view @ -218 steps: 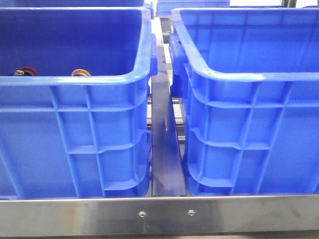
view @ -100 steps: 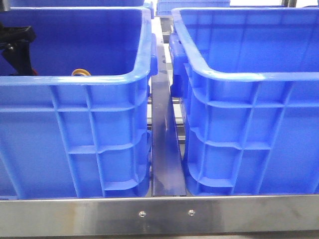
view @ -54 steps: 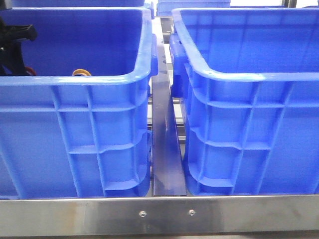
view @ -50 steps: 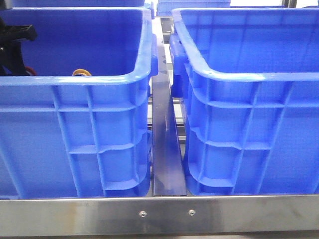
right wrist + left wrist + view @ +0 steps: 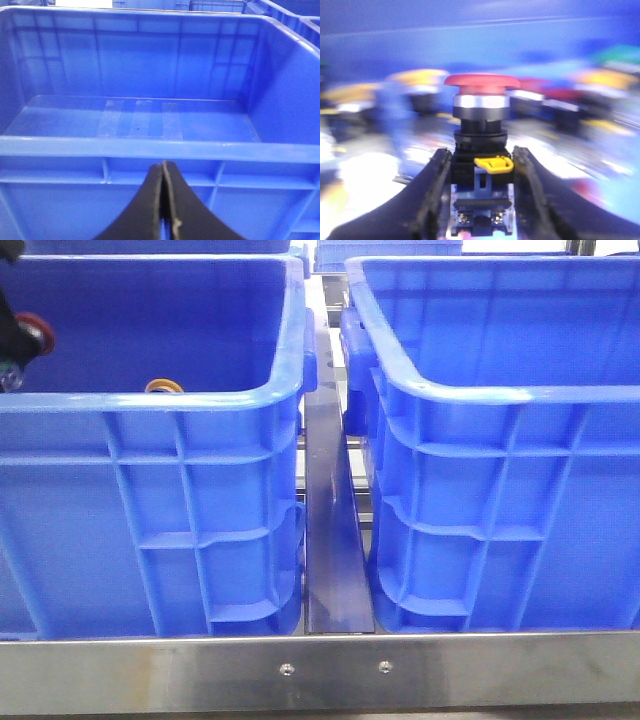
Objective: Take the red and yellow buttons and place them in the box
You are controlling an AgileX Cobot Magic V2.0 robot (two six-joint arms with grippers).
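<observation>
My left gripper [image 5: 482, 156] is shut on the black and blue body of a red button [image 5: 481, 86], whose mushroom cap points away from the wrist. In the front view the red button [image 5: 28, 328] hangs at the far left edge, inside the left blue crate [image 5: 200, 400], with the left gripper [image 5: 8, 345] mostly cut off. A yellow button [image 5: 163, 386] peeks over that crate's near rim. Blurred yellow buttons [image 5: 417, 77] and red ones lie behind in the left wrist view. The box [image 5: 480, 395] at the right is empty. My right gripper [image 5: 164, 167] is shut and empty, in front of the box's near rim [image 5: 100, 146].
A dark metal rail [image 5: 332, 540] runs between the two crates. A steel bar [image 5: 330, 670] crosses the front edge. More blue crates [image 5: 385, 252] stand behind. A green-capped button [image 5: 620, 52] lies blurred among the others in the left crate.
My left gripper came down into the left crate, closed on the red button, and has now lifted it up and leftward. The yellow button and both crates have not moved.
</observation>
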